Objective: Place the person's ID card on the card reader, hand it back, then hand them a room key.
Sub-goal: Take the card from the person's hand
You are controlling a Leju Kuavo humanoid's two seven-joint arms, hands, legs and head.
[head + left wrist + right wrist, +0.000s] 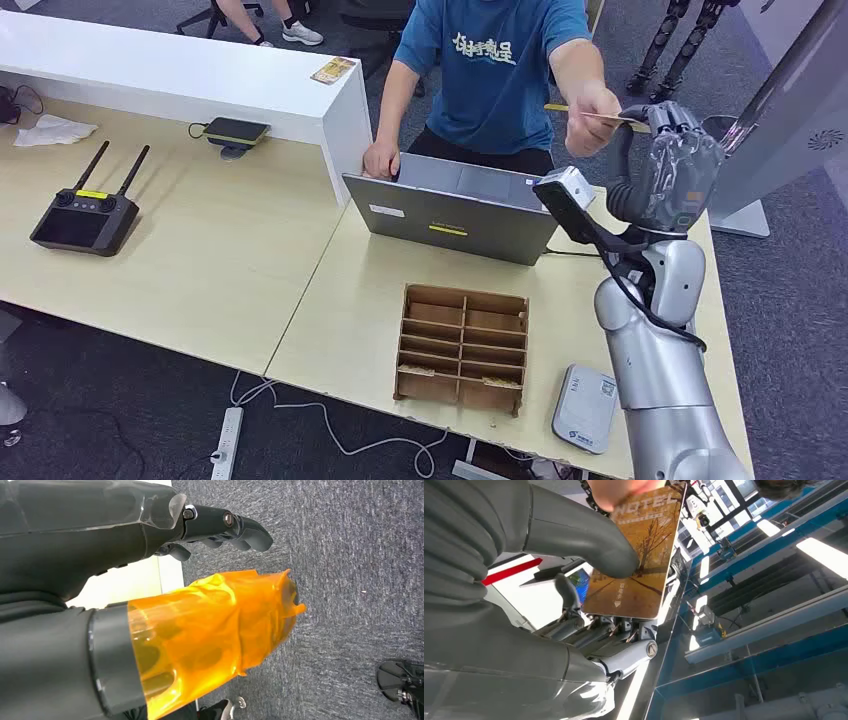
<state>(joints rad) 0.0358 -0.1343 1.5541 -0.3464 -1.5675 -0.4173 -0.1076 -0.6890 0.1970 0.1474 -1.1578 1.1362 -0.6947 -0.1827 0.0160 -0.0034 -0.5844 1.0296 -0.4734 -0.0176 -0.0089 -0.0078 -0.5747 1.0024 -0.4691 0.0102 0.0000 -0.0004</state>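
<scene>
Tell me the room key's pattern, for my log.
Golden-brown autumn trees on the room key, clearest in the right wrist view.

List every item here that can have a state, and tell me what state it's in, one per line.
Brown hotel room key card: pinched by the right hand, its far end also held by the person's hand.
Grey laptop: lid open, facing the person.
Brown wooden divided card box: open-topped, most slots look empty.
White card reader: flat on the table, nothing on it.
Left hand: holding nothing, fingers loosely curled.
</scene>
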